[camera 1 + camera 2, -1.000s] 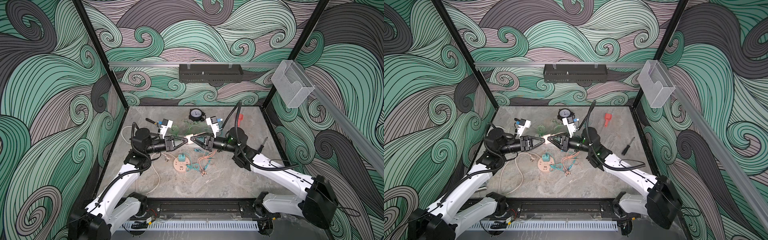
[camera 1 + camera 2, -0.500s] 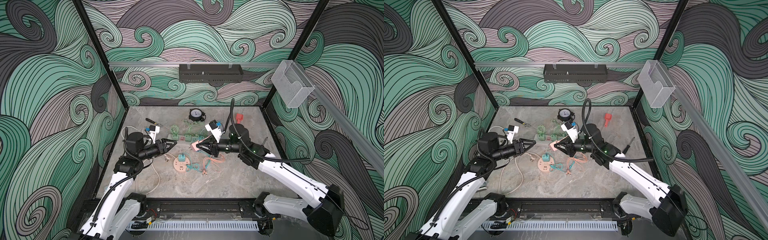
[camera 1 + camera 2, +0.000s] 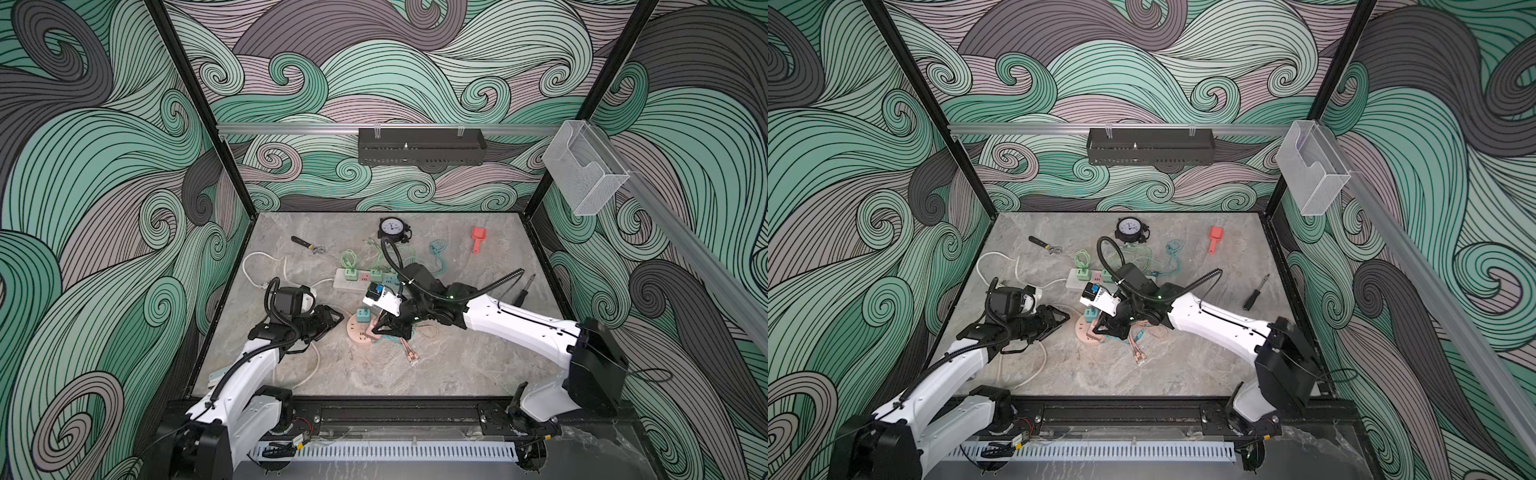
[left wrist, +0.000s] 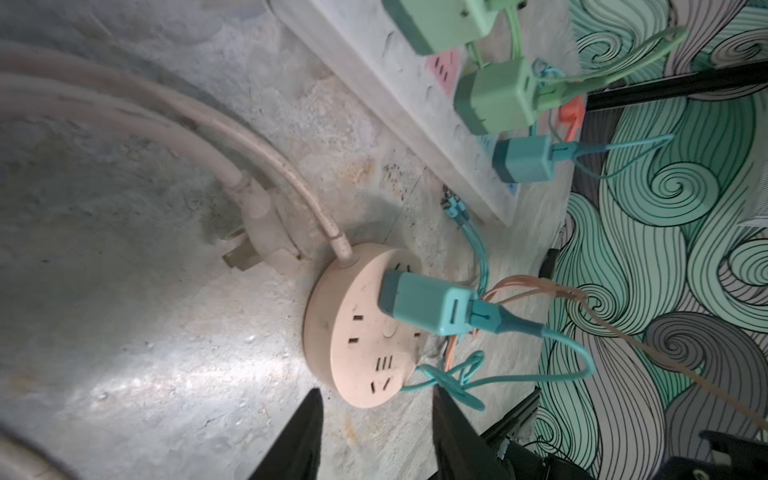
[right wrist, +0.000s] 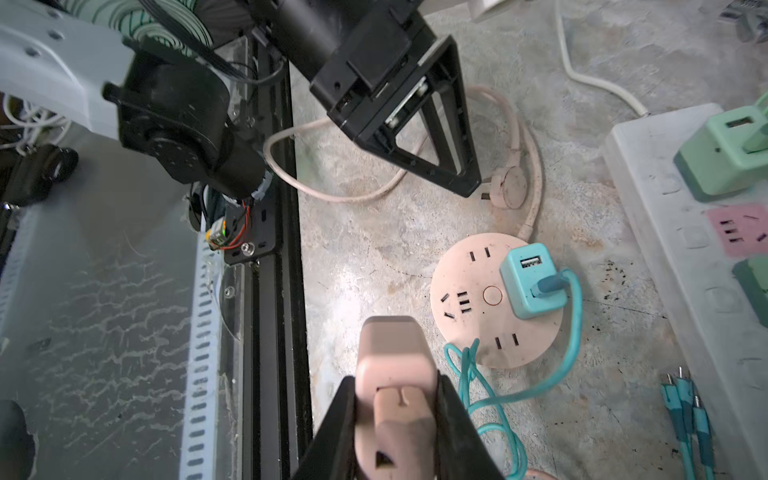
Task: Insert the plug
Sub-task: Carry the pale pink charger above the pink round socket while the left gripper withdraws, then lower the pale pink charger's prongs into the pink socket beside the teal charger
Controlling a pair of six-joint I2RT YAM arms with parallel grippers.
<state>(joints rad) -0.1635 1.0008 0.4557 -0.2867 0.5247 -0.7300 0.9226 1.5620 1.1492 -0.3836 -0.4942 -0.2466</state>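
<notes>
The plug [image 5: 392,365] is a pink charger block, and my right gripper [image 5: 397,399] is shut on it. It hangs just beside the front rim of the round pink socket [image 5: 478,299], not in any slot. A teal charger [image 5: 530,280] sits plugged into that socket. In both top views my right gripper [image 3: 380,330] hovers over the socket [image 3: 356,334] from the right. My left gripper [image 4: 376,399] stands open and empty at the socket's [image 4: 365,332] left edge, low over the table [image 3: 332,321].
A white power strip [image 3: 353,281] with green and teal chargers lies behind the socket. Loose pink cable ends [image 3: 409,353] trail to the front right. A gauge [image 3: 392,227], wrench [image 3: 307,246], red scoop [image 3: 477,239] and screwdriver [image 3: 524,291] lie farther off. The socket's pink cord [image 3: 313,365] loops under my left arm.
Both arms came forward and down from the middle of the table. My right gripper carried the pink plug to the round socket. My left gripper drew back to the socket's left side, jaws still open.
</notes>
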